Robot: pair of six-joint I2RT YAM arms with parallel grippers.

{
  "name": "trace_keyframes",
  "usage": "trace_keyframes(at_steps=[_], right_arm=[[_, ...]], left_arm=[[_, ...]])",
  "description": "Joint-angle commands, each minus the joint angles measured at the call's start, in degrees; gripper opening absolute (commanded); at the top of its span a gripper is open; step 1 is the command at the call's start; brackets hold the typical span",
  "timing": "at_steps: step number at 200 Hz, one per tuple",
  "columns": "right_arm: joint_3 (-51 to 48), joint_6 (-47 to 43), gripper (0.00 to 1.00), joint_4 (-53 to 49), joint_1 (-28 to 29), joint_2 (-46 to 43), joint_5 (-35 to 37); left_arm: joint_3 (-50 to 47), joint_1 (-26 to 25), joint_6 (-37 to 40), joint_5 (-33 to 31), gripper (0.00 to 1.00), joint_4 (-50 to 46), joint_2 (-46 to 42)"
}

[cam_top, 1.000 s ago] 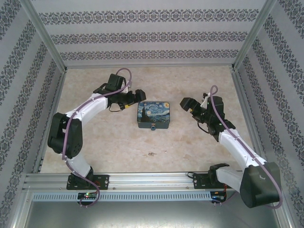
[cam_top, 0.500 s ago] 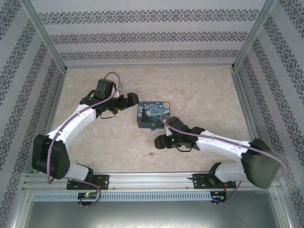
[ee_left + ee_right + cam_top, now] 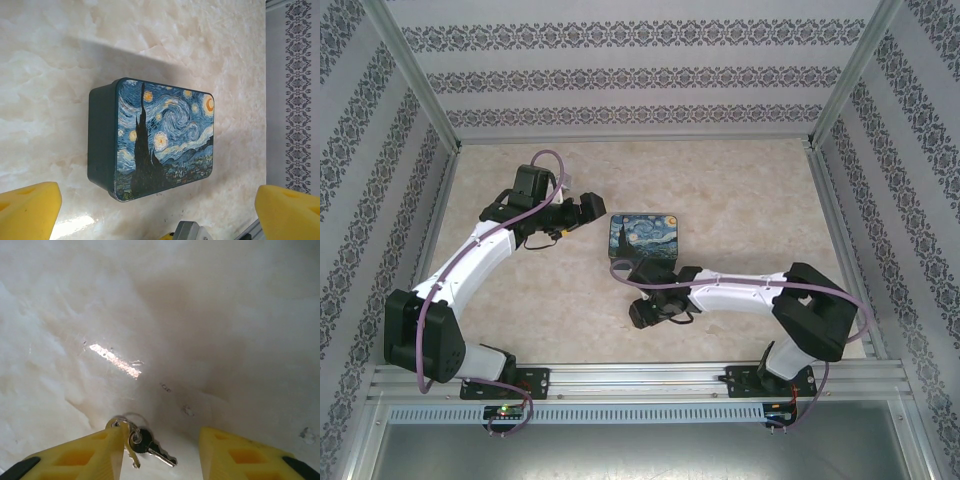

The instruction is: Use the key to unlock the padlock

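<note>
Two small metal keys on a ring lie flat on the marble table. My right gripper hovers open over them, and the ring rests against its left finger with the right finger well apart. In the top view the right gripper points down in front of the Starry Night box, and the right wrist covers the box's front where the padlock hangs, so the padlock is hidden. My left gripper is open just left of the box, touching nothing.
Patterned walls and metal frame posts close in the table on three sides. The aluminium rail with both arm bases runs along the near edge. Bare marble lies right of and behind the box.
My right arm swung from the right of the box across to the table's front and came down over the keys. My left gripper drew back a little to the left of the box.
</note>
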Motion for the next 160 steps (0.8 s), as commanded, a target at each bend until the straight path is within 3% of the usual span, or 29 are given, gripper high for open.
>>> trace_keyframes(at_steps=[1,80,160], right_arm=[[2.1,-1.5,0.42,-2.7,0.6,2.0,1.5],[4.3,-3.3,0.39,-5.2,1.9,7.0,2.2],[1.3,3.2,0.49,-5.7,2.1,-5.6,5.4]], left_arm=[[-1.3,0.8,0.5,1.3,0.99,-0.2,-0.9],[-2.0,1.7,0.6,2.0,1.00,0.8,-0.2],[-2.6,1.8,-0.2,2.2,0.99,2.1,0.2]])
